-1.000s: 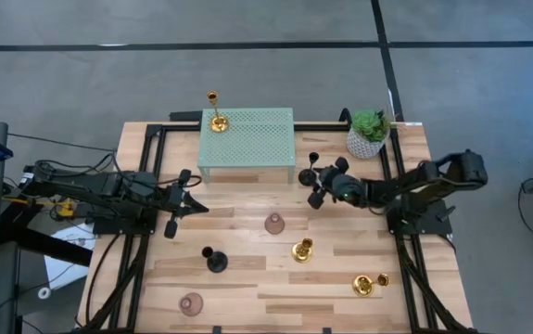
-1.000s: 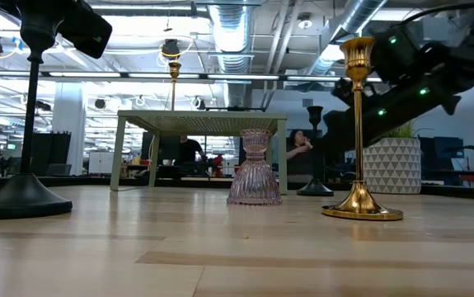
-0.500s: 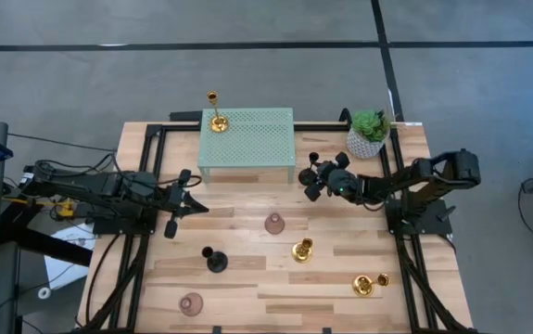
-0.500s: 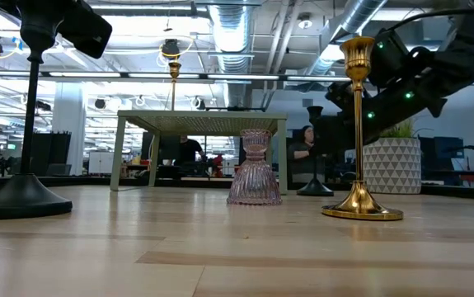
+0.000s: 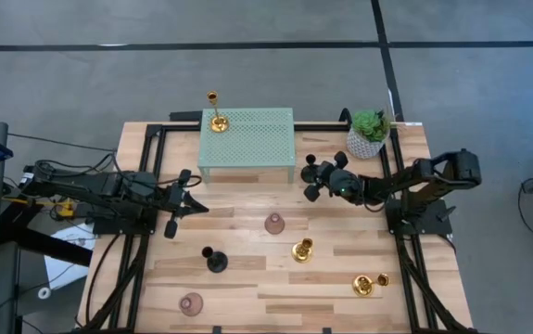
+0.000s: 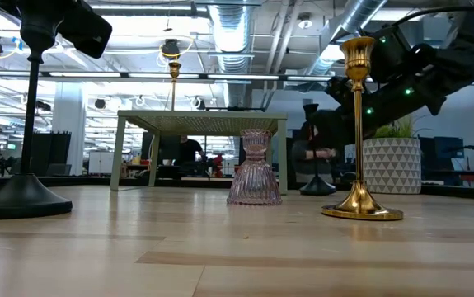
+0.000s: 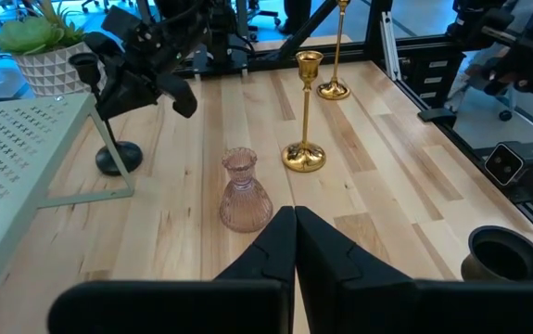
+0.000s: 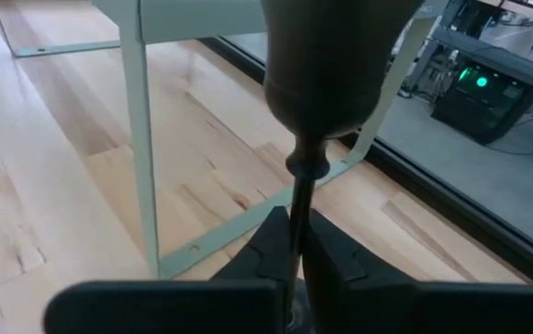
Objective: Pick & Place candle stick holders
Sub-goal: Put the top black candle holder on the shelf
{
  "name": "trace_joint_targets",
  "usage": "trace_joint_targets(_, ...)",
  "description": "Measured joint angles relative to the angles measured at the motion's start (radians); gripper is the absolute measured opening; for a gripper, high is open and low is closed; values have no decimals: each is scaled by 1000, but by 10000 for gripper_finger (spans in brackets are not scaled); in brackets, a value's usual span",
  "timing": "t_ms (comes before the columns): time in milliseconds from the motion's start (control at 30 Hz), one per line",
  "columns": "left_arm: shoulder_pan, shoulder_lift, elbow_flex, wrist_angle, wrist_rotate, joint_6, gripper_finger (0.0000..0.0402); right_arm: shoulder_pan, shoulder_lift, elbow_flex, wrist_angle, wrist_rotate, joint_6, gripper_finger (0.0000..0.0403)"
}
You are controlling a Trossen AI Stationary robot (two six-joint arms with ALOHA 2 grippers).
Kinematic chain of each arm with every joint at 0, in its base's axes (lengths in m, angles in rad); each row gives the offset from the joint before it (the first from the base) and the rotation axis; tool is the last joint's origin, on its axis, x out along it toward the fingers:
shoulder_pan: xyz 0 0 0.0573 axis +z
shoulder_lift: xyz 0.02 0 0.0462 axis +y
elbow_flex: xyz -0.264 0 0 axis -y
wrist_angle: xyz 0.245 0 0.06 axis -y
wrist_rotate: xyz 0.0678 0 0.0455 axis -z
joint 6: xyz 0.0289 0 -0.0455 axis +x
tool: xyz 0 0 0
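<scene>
A black candle stick holder (image 7: 108, 121) stands upright right of the green perforated rack (image 5: 247, 139), with my right gripper (image 5: 316, 176) shut on it. My left gripper (image 5: 197, 205) hovers shut and empty at the table's left. One gold holder (image 5: 217, 121) stands on the rack's far left corner. Loose on the wood stand two pink glass holders (image 5: 274, 224) (image 5: 191, 303), two gold ones (image 5: 302, 250) (image 5: 363, 285) and a second black one (image 5: 215, 260). My right gripper pinches the black holder's slim stem (image 8: 299, 199) just below its cup (image 8: 336, 65) between its two fingers. The fingers come from the table's right, sloping slightly down, and lie across the stem. The holder stays upright; whether its round base (image 7: 118, 158) is on the wood, I cannot tell.
A potted green plant (image 5: 368, 133) in a white pot stands at the far right corner, close behind my right arm. The rack's right legs (image 8: 145, 186) are just left of the held holder. Bare wood lies between the rack and the pink holder.
My right gripper has edged toward the table's far side and shut its fingers on the black holder's stem. The holder remains upright at about the same spot.
</scene>
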Motion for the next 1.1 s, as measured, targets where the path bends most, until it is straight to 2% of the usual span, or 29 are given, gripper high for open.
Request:
trace_joint_targets(300,0,0,0,-1,0,0,6,1,-50,-2,2,-27,-2,3)
trace_joint_targets(467,0,0,0,-1,0,-4,5,1,-171,-2,-66,-52,-1,1)
trace_joint_targets(700,0,0,0,-1,0,-4,7,25,-382,4,-288,-65,27,1)
trace_joint_targets(867,0,0,0,-1,0,-4,5,25,-455,136,-509,-104,38,1)
trace_joint_targets(967,0,0,0,-1,0,-4,6,19,-438,251,-608,-138,-5,0)
trace_joint_targets(1100,0,0,0,-1,0,-4,6,-14,-387,403,-654,-224,-65,0)
